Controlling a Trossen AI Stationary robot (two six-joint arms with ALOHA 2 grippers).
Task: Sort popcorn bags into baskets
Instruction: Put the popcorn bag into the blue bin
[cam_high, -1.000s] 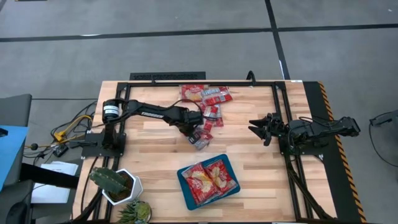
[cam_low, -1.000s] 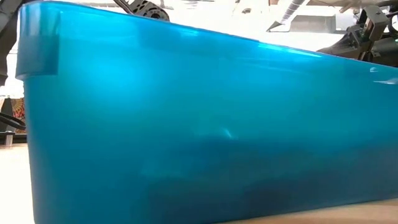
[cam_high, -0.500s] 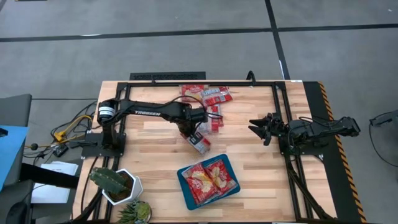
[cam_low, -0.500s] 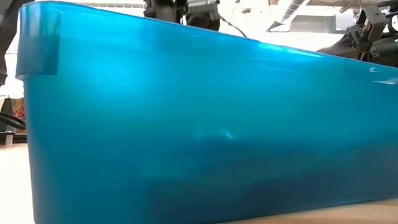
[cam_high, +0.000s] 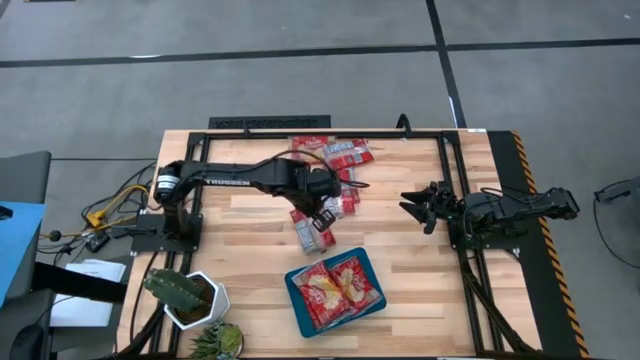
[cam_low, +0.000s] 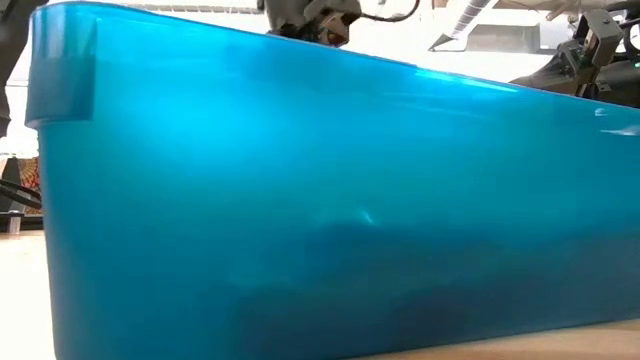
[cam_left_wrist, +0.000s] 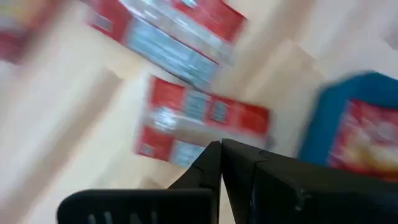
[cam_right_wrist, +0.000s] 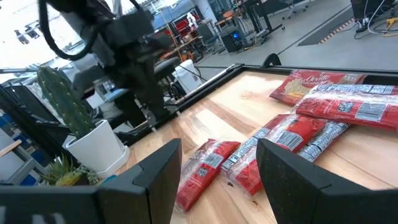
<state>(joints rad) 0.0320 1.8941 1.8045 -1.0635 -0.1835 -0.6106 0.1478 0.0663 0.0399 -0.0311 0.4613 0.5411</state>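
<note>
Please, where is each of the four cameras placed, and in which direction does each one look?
High view: above the table, looking straight down; both arms show, left gripper over the packets, right gripper waiting aside.
Low view: at table height, facing the teal tray wall.
Left wrist view: looks down past its shut fingers at a narrow packet.
Right wrist view: looks across the table between its open fingers.
Shared: both wrist views show that narrow packet.

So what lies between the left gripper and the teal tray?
In the high view, one narrow red packet on bare wood, between the left gripper and the teal tray.
</note>
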